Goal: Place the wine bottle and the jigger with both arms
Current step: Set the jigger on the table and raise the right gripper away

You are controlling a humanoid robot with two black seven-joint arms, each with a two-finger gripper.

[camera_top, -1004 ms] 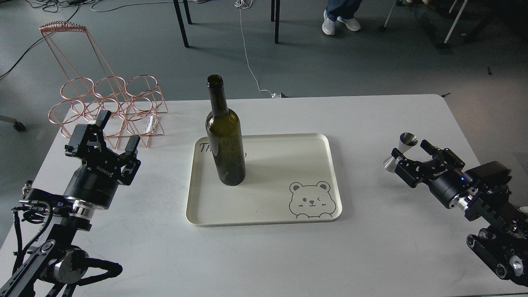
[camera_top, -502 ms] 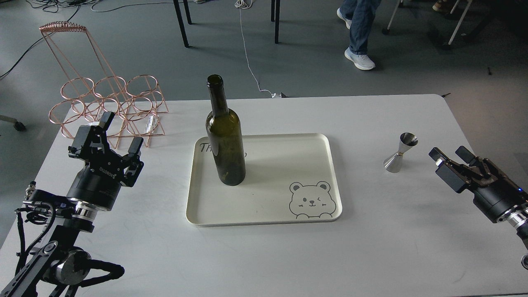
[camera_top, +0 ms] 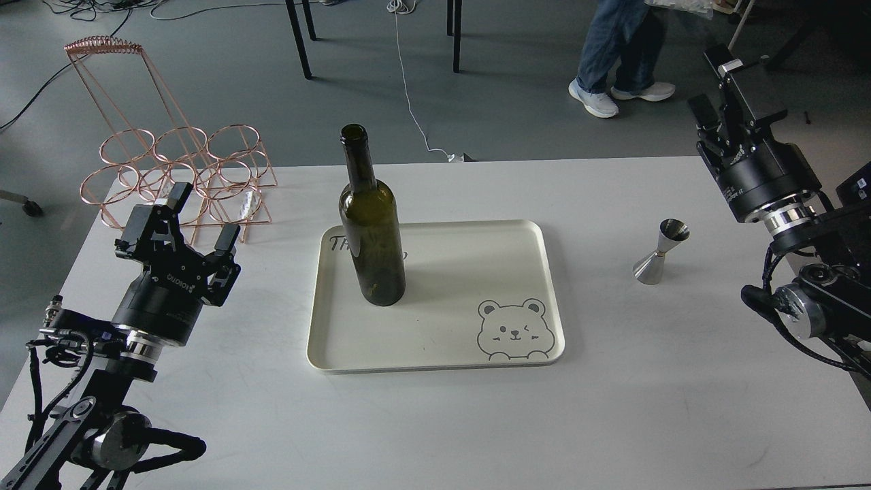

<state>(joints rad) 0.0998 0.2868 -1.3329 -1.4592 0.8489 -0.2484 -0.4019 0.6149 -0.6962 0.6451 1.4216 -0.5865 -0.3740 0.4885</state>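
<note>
Bottle: we see the dark green wine bottle (camera_top: 371, 231) standing upright at the left end of the cream tray (camera_top: 435, 354), its base in front of the handwritten lettering there.
Jigger: our small silver jigger (camera_top: 658, 251) stands upright on the bare white surface (camera_top: 435, 422), off the tray to its right and apart from both arms.
Tray: it lies flat in the middle of the surface, with a bear face drawn in its near right corner.
Left gripper: our left gripper (camera_top: 201, 219) hangs over the left part of the surface, its jaws spread and holding nothing, well apart from the bottle and just in front of the rack.
Right gripper: our right gripper (camera_top: 714, 85) is raised at the far right edge, pointing up and away, above and beyond the jigger; its jaws stand apart with nothing between them.
Rack: a copper wire rack (camera_top: 178, 170) sits at the far left corner of the surface.
Background: we see someone's legs (camera_top: 619, 47) on the grey floor beyond.
</note>
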